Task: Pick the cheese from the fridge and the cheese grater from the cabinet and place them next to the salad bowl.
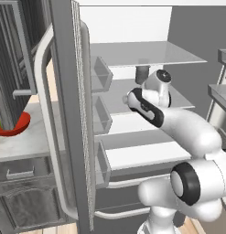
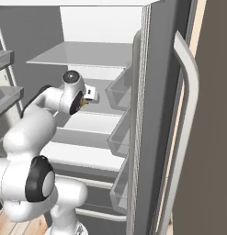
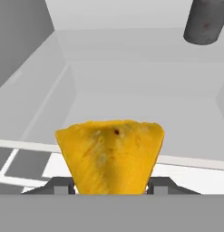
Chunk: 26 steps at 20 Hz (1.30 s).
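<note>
Left base view: you saw the fridge point(image 1: 132, 55) standing open, with its white shelves and the door bins point(image 1: 101, 114) down the inside of the door. Your white arm point(image 1: 187, 128) reached in over the middle shelf. A small grey can point(image 1: 142, 74) stood on that shelf, just behind the arm's wrist. Off to the left, part of the red salad bowl point(image 1: 13, 128) sat on the pale surface point(image 1: 27, 141), half hidden behind a dark thing.

Right base view: you saw the arm bent into the fridge, and a bit of yellow showed at the hand point(image 2: 83, 102), above the middle shelf.

Hand view: the cheese point(image 3: 109, 156) was right up close, a yellow wedge sitting between the two dark fingertips point(image 3: 59, 185). The hand was partly closed, with a tip against each side of the cheese. The grey can hung in the top right corner.
</note>
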{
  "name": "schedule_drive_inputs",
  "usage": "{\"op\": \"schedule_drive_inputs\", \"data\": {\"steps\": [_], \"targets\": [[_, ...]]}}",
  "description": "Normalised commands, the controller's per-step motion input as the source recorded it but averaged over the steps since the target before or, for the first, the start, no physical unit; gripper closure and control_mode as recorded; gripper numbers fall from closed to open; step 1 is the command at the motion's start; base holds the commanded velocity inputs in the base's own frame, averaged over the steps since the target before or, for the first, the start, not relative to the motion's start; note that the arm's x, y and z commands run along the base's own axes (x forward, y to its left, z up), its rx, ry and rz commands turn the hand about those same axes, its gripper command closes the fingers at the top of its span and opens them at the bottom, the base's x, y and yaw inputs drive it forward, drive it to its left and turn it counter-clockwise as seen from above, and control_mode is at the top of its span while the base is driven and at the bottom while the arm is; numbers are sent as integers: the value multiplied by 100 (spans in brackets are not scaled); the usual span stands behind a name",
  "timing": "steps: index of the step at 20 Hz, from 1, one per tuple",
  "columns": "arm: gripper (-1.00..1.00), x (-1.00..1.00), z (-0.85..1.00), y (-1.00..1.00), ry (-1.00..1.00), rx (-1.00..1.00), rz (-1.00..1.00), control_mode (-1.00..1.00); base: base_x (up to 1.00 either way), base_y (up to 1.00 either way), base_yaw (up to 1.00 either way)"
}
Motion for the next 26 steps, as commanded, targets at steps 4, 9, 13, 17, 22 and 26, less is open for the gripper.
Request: {"op": "schedule_drive_inputs", "data": {"steps": [4,9,13,17,22,26], "targets": [[100,-63,26,-5,-2,0,-2,-100,0,0,0],[100,-64,26,0,-2,1,-9,-100,0,0,0],[100,-55,34,0,3,0,-8,-100,0,0,0],[100,-61,34,-4,2,2,-6,-100,0,0,0],[100,-58,25,-6,0,2,-3,-100,0,0,0],[100,-52,20,-5,0,2,0,-100,0,0,0]]}}
